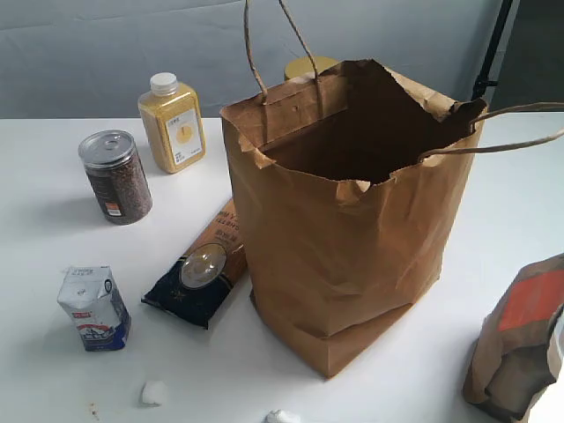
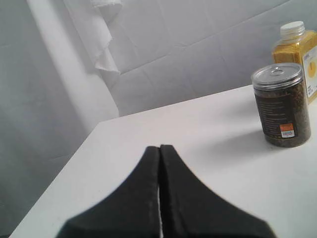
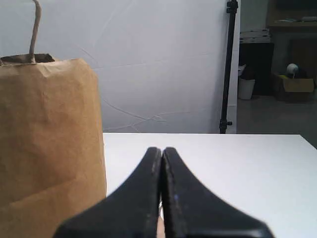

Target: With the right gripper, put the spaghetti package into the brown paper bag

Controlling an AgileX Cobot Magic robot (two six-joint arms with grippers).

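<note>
My right pincer (image 3: 161, 148) is pressed together, its two black fingers meeting along their length with nothing between them. It is held level, well above the white surface (image 3: 237, 168). The brown paper bag (image 3: 49, 148) stands upright just ahead of it and close off to one side. One twisted cord handle rises from the bag's rim. Farther ahead of this pincer, beyond the far edge of the surface, a black pole (image 3: 228, 64) stands before the white backdrop.

The spaghetti package (image 1: 204, 264) does not show from the right pincer's camera. In the exterior view it lies flat on the surface along the bag's lower left wall. Its orange-brown end runs back beside the bag, its dark end with the round window points toward the front. I cannot tell whether it touches the paper. The bag's mouth gapes open, with one handle standing up and the other drooping over the right side.

My left pincer (image 2: 159, 147) is also closed tight and empty. Ahead of it and off to one side stands a clear jar (image 2: 283, 106) of dark grains with a metal lid. A yellow bottle (image 2: 297, 49) with a white cap stands just behind the jar. Both are well apart from the fingers.

Neither pincer shows in the exterior view. A small white-and-blue carton (image 1: 94, 308) stands near the package's dark end. A smaller brown bag (image 1: 520, 352) with an orange-red label sits at the right edge.
</note>
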